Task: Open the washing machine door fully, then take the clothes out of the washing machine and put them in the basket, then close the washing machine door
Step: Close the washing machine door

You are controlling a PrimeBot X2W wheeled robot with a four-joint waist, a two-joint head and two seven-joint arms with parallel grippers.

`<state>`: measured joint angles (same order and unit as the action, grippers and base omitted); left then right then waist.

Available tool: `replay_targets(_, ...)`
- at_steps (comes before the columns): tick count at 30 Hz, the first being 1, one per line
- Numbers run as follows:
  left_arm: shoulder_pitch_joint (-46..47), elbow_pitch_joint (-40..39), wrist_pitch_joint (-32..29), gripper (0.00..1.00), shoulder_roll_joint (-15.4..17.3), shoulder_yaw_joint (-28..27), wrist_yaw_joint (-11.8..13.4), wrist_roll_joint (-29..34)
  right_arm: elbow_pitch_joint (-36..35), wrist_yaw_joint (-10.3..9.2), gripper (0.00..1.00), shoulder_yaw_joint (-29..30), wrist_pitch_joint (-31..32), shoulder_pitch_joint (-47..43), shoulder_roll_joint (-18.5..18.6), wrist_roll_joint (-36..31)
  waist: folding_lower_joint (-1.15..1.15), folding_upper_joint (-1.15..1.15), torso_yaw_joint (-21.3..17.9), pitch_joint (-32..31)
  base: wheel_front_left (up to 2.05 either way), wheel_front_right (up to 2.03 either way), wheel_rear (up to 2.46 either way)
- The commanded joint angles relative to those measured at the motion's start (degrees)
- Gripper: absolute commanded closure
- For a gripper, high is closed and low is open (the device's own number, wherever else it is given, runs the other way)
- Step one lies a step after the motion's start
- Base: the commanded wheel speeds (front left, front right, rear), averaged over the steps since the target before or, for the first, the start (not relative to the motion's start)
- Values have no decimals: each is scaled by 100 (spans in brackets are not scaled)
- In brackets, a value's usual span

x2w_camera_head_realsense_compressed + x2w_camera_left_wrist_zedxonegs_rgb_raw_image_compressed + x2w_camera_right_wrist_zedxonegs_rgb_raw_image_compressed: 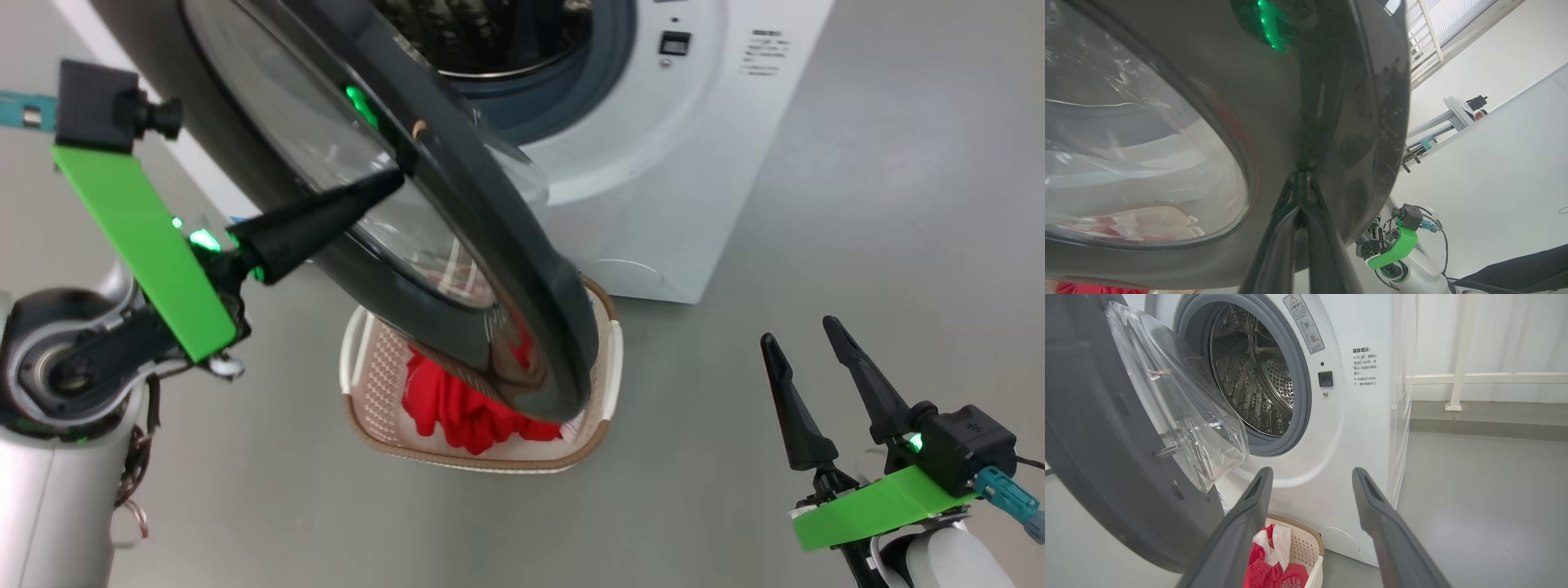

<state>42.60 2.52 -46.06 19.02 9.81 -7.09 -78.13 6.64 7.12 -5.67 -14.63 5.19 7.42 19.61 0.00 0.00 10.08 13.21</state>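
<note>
Left gripper [396,178] pinched shut, tips on the washing machine door [522,269], which stands half open. Clothes [449,408] are in the basket [482,464] under it, drum [1257,375] looks empty. It should push steadily near the rim till latched; right gripper [798,329] splayed, holding nothing

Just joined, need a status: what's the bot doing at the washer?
The left gripper, fingers shut, has its tip against the black outer rim of the washing machine door, which stands partly open. The red clothes lie in the basket on the floor below the door. The visible part of the drum looks empty. The right gripper hangs open off to the side, holding nothing. Probably the door-closing step.
</note>
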Motion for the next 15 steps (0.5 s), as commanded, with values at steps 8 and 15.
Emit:
replay_targets(8, 786, 421, 770, 100, 332, 229, -40, 164, -201, 36, 0, -54, -37, 283, -121, -32, 0, 0, -753, 368, 0, 0, 0)
replay_targets(15, 1146, 895, 1288, 100, 602, 401, -40, 177, -214, 36, 0, -47, -37, 419, -240, -12, 0, 0, -1187, 545, 0, 0, 0)
